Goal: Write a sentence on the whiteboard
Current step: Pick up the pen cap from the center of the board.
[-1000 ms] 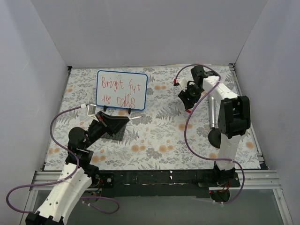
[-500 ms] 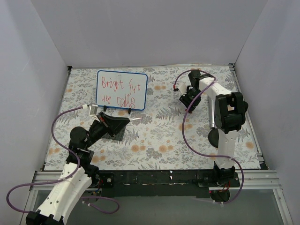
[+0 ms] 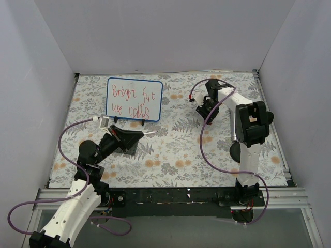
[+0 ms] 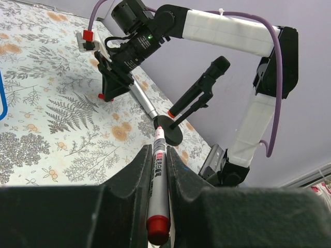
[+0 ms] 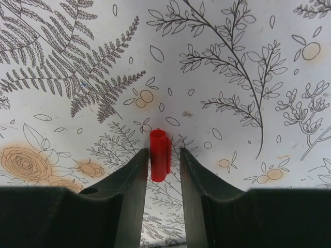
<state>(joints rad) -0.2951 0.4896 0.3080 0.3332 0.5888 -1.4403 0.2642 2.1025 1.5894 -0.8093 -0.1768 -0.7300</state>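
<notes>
The left gripper point(image 4: 158, 155), clamped along a white-barrelled red marker pen point(image 4: 156, 194) whose bare tip points right toward the right gripper point(image 5: 160, 155) closing around a small red plastic cap point(image 5: 159, 164), hangs near the blue-rimmed white rectangular whiteboard point(image 3: 156, 106) bearing the red handwritten sentence point(image 3: 133, 94), back-left on the tabletop point(image 3: 176, 150).

The top camera hangs above and behind both arms and looks down on the whole flowered table point(image 3: 170, 150), with the whiteboard point(image 3: 135, 101) at the back left. The left wrist camera sits low, right behind the left gripper point(image 4: 159, 150). It looks along the marker point(image 4: 158, 191) clamped there and across the table to the right arm point(image 4: 227, 31), which the top view also shows. The right wrist camera faces straight down, close to the table, past the right gripper point(image 5: 161, 152) and the cap point(image 5: 159, 163) between its fingers. Its patch of fern print lies under that gripper in the top view.
</notes>
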